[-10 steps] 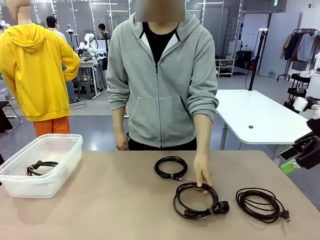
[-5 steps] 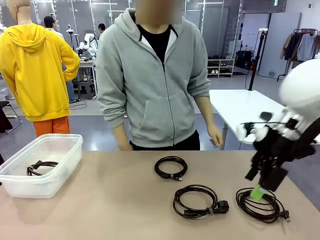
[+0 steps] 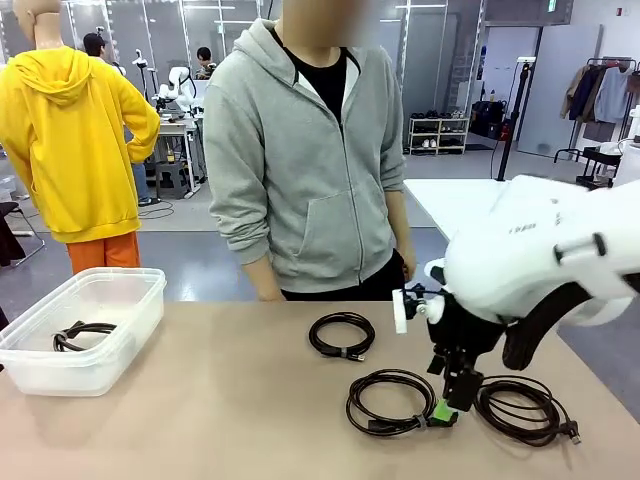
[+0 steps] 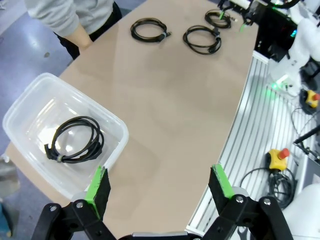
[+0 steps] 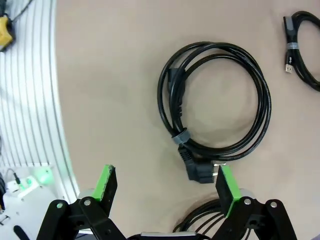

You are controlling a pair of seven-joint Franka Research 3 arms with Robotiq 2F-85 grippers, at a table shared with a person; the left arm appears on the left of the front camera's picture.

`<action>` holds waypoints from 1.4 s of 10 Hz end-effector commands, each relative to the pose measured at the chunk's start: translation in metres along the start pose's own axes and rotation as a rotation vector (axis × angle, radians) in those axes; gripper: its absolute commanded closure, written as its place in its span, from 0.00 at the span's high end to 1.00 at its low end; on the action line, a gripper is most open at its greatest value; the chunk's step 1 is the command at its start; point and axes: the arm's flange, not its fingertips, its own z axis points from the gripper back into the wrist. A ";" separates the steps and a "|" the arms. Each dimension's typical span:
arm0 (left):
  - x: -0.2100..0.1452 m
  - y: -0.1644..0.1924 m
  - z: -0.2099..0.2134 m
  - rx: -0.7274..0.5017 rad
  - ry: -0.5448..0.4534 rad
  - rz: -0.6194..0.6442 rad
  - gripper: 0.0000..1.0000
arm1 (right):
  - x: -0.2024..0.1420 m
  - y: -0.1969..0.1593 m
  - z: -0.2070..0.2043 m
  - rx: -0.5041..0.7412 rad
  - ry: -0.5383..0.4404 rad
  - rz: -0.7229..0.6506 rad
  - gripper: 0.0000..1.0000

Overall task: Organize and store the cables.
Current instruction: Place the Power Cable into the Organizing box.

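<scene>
Three coiled black cables lie on the tan table: one at the far middle [image 3: 342, 335], one nearer [image 3: 390, 402] and one to the right [image 3: 520, 408]. Another coil [image 3: 82, 335] lies in the clear plastic bin [image 3: 120, 300] at the left. My right gripper [image 3: 447, 405] hangs open just over the plug end of the nearer coil. In the right wrist view that coil [image 5: 180, 136] lies ahead of the open right gripper [image 5: 165, 182], its plug by one pad. My left gripper [image 4: 159, 185] is open, high above the table beside the bin [image 4: 120, 132] and its cable [image 4: 98, 141].
A person in a grey hoodie [image 3: 310, 160] stands at the table's far edge with hands drawn back. The right arm's white body [image 3: 540, 260] covers the table's right side. A slotted metal rail [image 4: 260, 115] borders the near table edge. Bare table lies between bin and coils.
My right arm swung in from the right and came down over the nearer coil's plug end. The person's hand left that coil and drew back to the far edge.
</scene>
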 end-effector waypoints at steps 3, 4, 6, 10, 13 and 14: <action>-0.001 -0.001 0.001 -0.011 -0.013 -0.005 1.00 | 0.017 -0.017 -0.038 -0.010 0.098 0.032 1.00; -0.001 -0.001 0.001 -0.011 -0.013 -0.005 1.00 | 0.020 -0.022 -0.047 -0.002 0.115 0.045 1.00; -0.001 -0.001 0.001 -0.011 -0.013 -0.005 1.00 | 0.025 -0.026 -0.065 0.023 0.146 0.072 1.00; -0.001 -0.001 0.001 -0.011 -0.013 -0.005 1.00 | 0.023 -0.029 -0.090 0.052 0.179 0.095 0.55; -0.001 -0.001 0.001 -0.011 -0.013 -0.005 1.00 | 0.022 -0.027 -0.095 0.059 0.199 0.098 0.00; -0.001 -0.001 0.001 -0.011 -0.013 -0.005 1.00 | 0.020 -0.027 -0.095 0.060 0.197 0.095 0.00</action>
